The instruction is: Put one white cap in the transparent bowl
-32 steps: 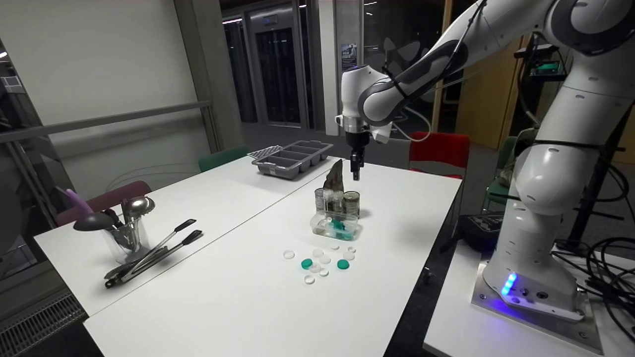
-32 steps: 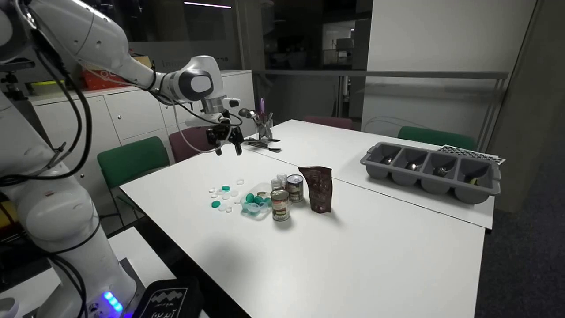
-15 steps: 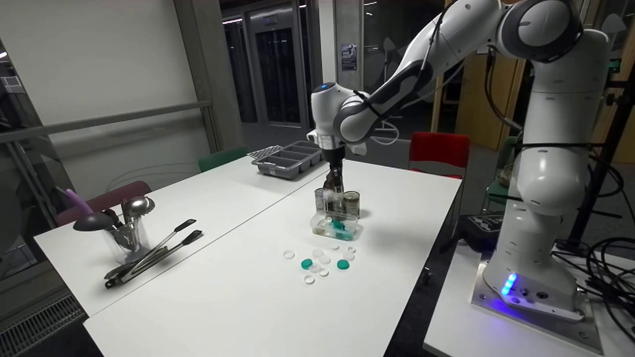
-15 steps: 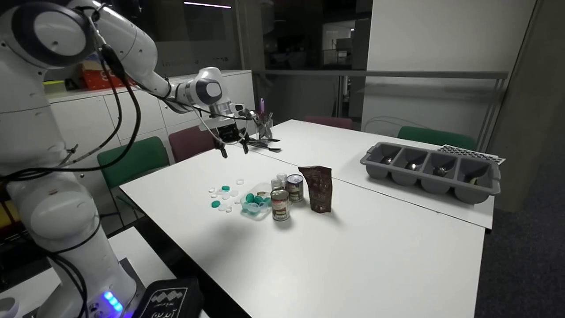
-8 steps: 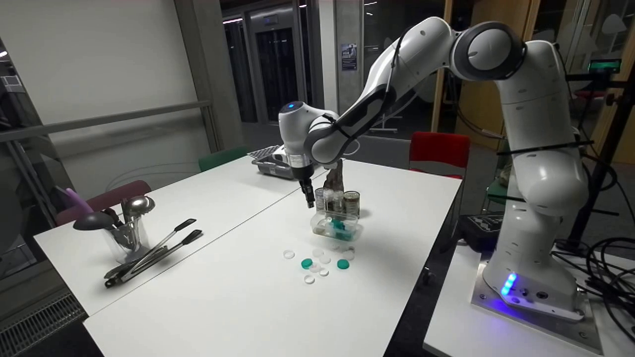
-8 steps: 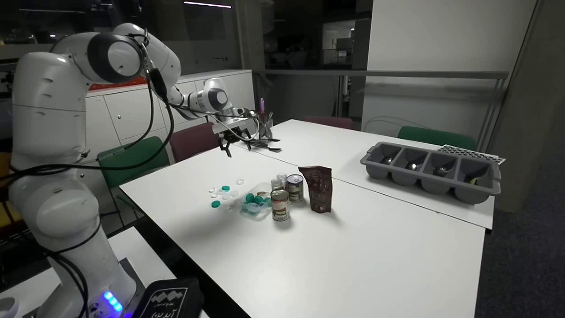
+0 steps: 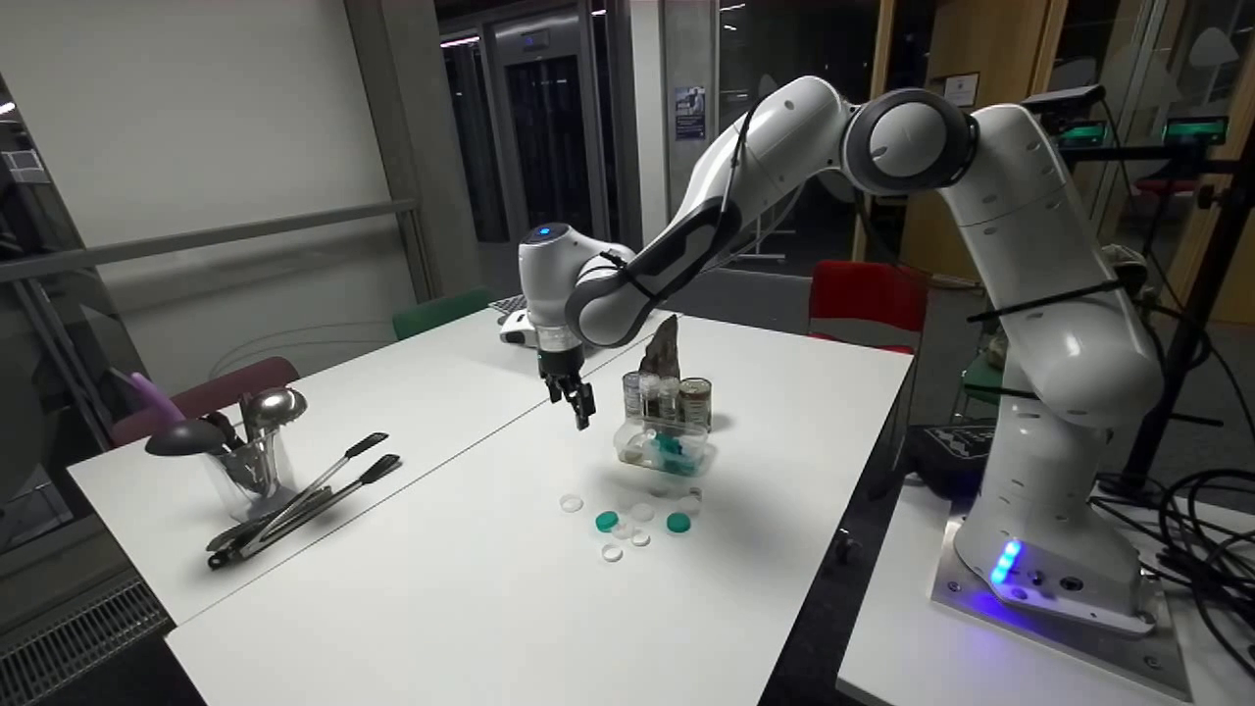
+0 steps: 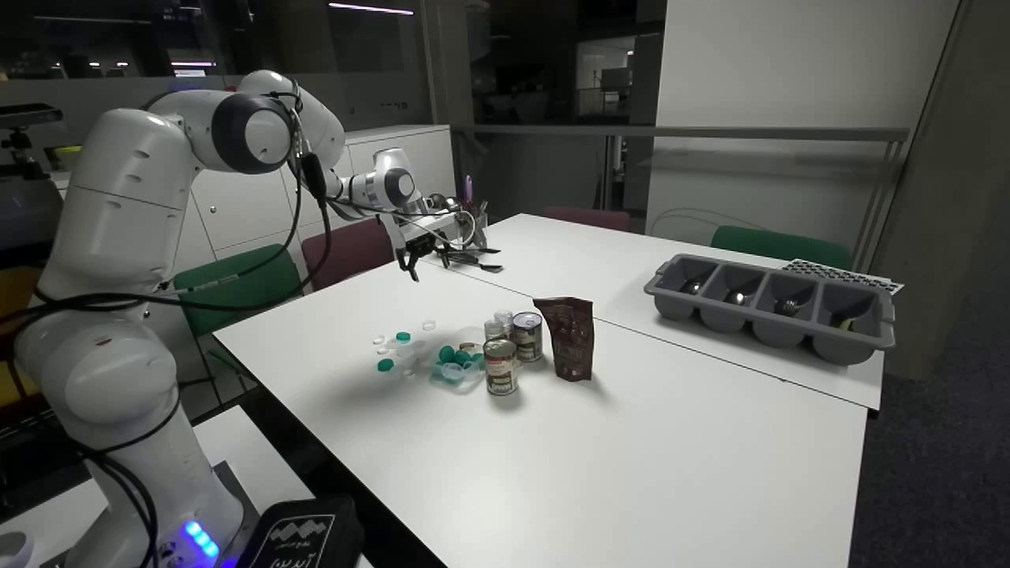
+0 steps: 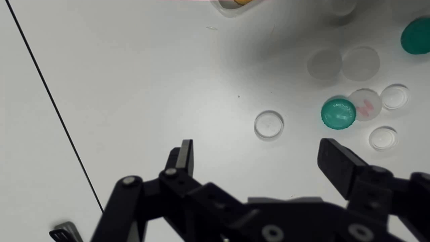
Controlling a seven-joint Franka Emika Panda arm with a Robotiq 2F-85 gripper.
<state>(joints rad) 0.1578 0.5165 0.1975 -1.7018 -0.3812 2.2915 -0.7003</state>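
Our tool [image 9: 256,144] gapes, gripping nothing, above the desk [image 9: 134,101], where a lone white cap [image 9: 268,125] lies flat, apart from the transparent bowl [image 7: 639,457]. Descending off-centre, we could skid that cap away; spread so wide, we could knock the neighbouring teal cap [image 9: 338,113].

Two tins [image 8: 501,372], one brown pouch [image 8: 572,341]

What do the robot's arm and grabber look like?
The Panda arm is shiny white and rounded, with dark grey joint rings. Black cables loop along it, and blue lights glow on its base. The Robotiq gripper is black, with two chunky fingers and little round silvery bolt heads.
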